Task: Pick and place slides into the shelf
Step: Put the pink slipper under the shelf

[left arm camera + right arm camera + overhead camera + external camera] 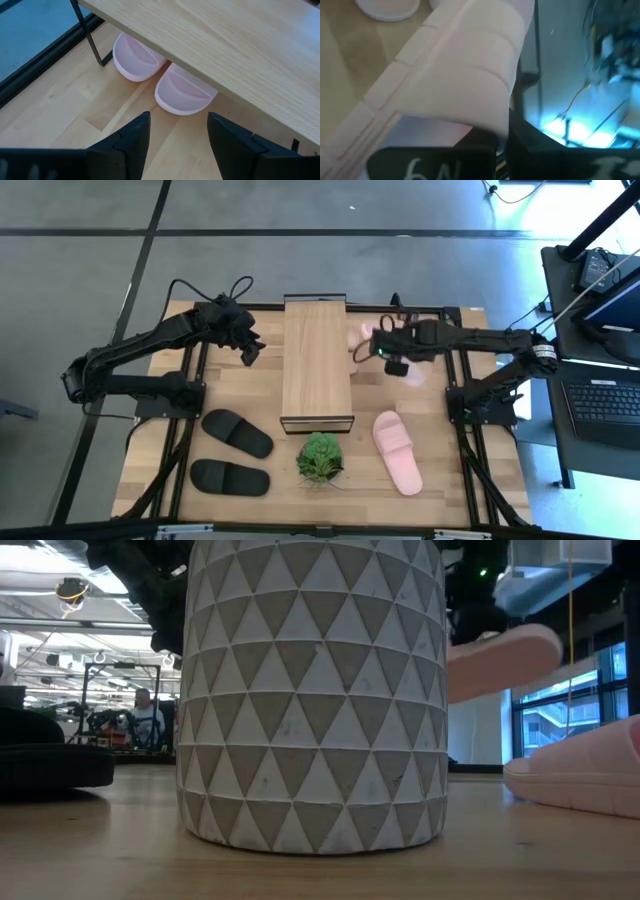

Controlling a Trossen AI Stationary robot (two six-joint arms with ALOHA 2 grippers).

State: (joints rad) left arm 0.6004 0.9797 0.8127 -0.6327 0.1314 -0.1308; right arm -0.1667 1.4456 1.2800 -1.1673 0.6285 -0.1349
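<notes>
Where hidden overhead, shelved slides (165, 80).

Beyond the open left fingers (132, 145), the shelf (210, 45) top hides most of two pink slides (182, 92).

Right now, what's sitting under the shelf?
Under the shelf, two pale pink slides lie side by side on the table, their rounded ends poking out past its edge. The plank top covers the rest of them, and anything deeper in.
</notes>
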